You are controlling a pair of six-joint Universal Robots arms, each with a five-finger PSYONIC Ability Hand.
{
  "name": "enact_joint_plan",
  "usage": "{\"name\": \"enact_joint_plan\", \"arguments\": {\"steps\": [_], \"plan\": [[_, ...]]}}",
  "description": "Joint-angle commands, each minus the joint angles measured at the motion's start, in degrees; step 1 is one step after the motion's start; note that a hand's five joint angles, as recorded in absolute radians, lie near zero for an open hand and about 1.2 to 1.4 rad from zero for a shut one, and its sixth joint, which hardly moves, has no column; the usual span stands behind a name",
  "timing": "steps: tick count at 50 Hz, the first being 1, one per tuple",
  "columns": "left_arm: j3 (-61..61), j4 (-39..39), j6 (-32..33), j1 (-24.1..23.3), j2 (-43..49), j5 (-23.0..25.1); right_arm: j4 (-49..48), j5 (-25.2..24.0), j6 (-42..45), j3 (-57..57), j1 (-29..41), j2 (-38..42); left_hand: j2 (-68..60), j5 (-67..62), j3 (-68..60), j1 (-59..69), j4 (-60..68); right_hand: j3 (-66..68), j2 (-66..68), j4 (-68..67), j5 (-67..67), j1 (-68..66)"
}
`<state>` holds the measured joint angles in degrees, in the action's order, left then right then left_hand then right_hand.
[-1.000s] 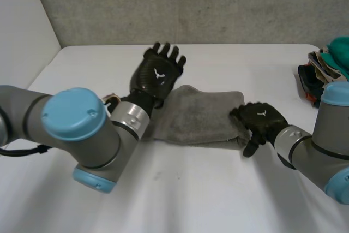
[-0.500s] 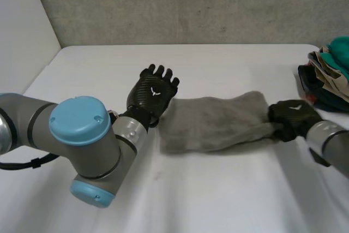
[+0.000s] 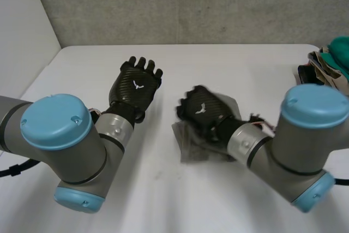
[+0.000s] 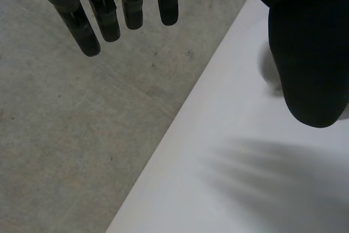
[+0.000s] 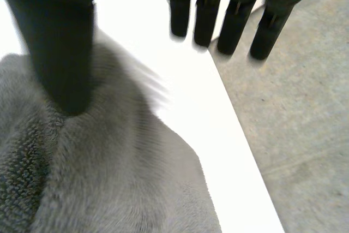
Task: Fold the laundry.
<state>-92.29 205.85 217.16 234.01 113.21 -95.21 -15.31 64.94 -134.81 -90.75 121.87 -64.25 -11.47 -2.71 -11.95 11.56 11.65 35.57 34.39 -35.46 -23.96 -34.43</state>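
Note:
A grey towel (image 3: 188,147) lies bunched and folded over on the white table (image 3: 240,64), near the middle. My right hand (image 3: 202,111) is above it, palm down. In the right wrist view the towel (image 5: 109,178) lies under the palm; the thumb (image 5: 60,47) is above the cloth and the fingers (image 5: 234,20) reach out straight past it, pinching nothing. My left hand (image 3: 135,84) hovers to the left of the towel, apart from it, with straight spread fingers (image 4: 109,15) and nothing in it.
A pile of coloured clothes (image 3: 326,69) sits at the table's right edge. The table's far edge (image 4: 180,129) runs below my left hand's fingertips, with the grey wall beyond. A grey wall stands behind the table.
My right hand swung left across the table, bringing the towel's right end over onto its left part, then straightened its fingers. My left hand moved to the left.

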Motion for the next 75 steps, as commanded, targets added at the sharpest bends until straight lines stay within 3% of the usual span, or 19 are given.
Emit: {"name": "enact_joint_plan", "arguments": {"steps": [1, 6, 10, 12, 18, 28, 34, 39, 43, 50, 58, 62, 67, 71, 75], "plan": [[1.76, 0.17, -1.39, -0.66, 0.08, -0.59, 0.02, 2.03, -9.66, -0.13, -1.53, -1.13, -1.1, 0.14, -0.62, 1.01, 0.92, -25.57, -24.39, 25.46, 23.96, 24.43], [5.36, 0.08, -4.9, -2.85, 0.43, -0.68, 0.46, 3.88, -32.74, -1.97, -9.53, -9.21, -1.27, -0.02, -0.79, 1.18, 1.09, -25.57, -24.39, 25.46, 23.96, 24.43], [10.71, -0.53, -9.55, -6.19, 2.79, -0.5, 3.78, 4.14, -43.14, -1.89, -13.13, -11.68, -1.44, -0.19, -0.96, 1.35, 1.26, -25.57, -24.39, 25.46, 23.96, 24.43], [12.48, -0.62, -11.05, -7.16, 4.47, -0.33, 6.33, 4.06, -44.31, -1.54, -14.55, -11.51, -1.27, -0.02, -0.79, 1.18, 1.09, -25.57, -24.39, 25.46, 23.96, 24.43], [20.64, -4.82, -13.69, -10.5, 12.1, -0.15, 14.77, 3.97, -44.49, 2.4, -16.4, -6.96, -1.27, -0.02, -0.79, 1.18, 1.09, -25.57, -24.39, 25.46, 23.96, 24.43], [28.74, -16.17, -15.97, -10.68, 21.17, -0.24, 20.32, 4.05, -44.31, 9.01, -16.49, 4.82, -0.77, 0.48, -0.29, 0.68, 0.58, -25.57, -24.39, 25.46, 23.96, 24.43], [29.01, -22.76, -17.82, -10.33, 23.46, -0.24, 21.81, 4.67, -37.82, 10.42, -16.4, 9.93, -0.77, 0.48, -0.29, 0.67, 0.58, -25.57, -24.39, 25.46, 23.96, 24.43], [29.1, -26.11, -17.65, -10.16, 24.34, -0.24, 22.25, 8.62, -29.91, 11.29, -16.22, 12.22, -0.93, 0.31, -0.45, 0.84, 0.75, -25.57, -24.39, 25.46, 23.96, 24.43], [29.18, -26.37, -17.65, -10.07, 23.55, -0.24, 22.17, 11.7, -24.81, 11.38, -14.91, 11.17, -0.93, 0.31, -0.45, 0.84, 0.75, -25.57, -24.39, 25.46, 23.96, 24.43], [29.45, -26.37, -18.09, -9.01, 17.14, -0.15, 19.45, 12.32, -24.1, 7.96, -13.76, 3.53, -0.93, 0.31, -0.45, 0.84, 0.75, -25.57, -24.39, 25.46, 23.96, 24.43], [26.29, -26.29, -18.18, -6.38, 9.58, 0.64, 7.68, 11.88, -23.22, -4.51, -12.01, -8.25, -0.77, 0.48, -0.29, 0.67, 0.58, -25.57, -24.39, 25.46, 23.96, 24.43], [22.16, -26.29, -18.26, -4.8, 3.78, 6.16, 2.66, 11.79, -23.48, -10.84, -10.51, -8.7, -0.77, 0.48, -0.29, 0.67, 0.58, -25.57, -24.39, 25.46, 23.96, 24.43], [17.07, -26.55, -19.31, -1.9, -1.58, 18.8, -1.46, 11.53, -24.19, -16.2, -7.27, -8.0, -0.77, 0.48, -0.29, 0.67, 0.58, -25.57, -24.39, 25.46, 23.96, 24.43], [15.21, -26.37, -21.16, -0.67, -3.52, 22.96, -6.11, 11.35, -24.1, -17.09, -5.86, -3.27, -1.27, -0.02, -0.79, 1.18, 1.09, -25.57, -24.39, 25.46, 23.96, 24.43], [14.86, -26.46, -23.53, 0.13, -3.61, 22.79, -10.25, 11.96, -23.4, -16.66, -5.85, -0.19, -1.44, -0.19, -0.96, 1.35, 1.26, -25.57, -24.39, 25.46, 23.96, 24.43]]}}
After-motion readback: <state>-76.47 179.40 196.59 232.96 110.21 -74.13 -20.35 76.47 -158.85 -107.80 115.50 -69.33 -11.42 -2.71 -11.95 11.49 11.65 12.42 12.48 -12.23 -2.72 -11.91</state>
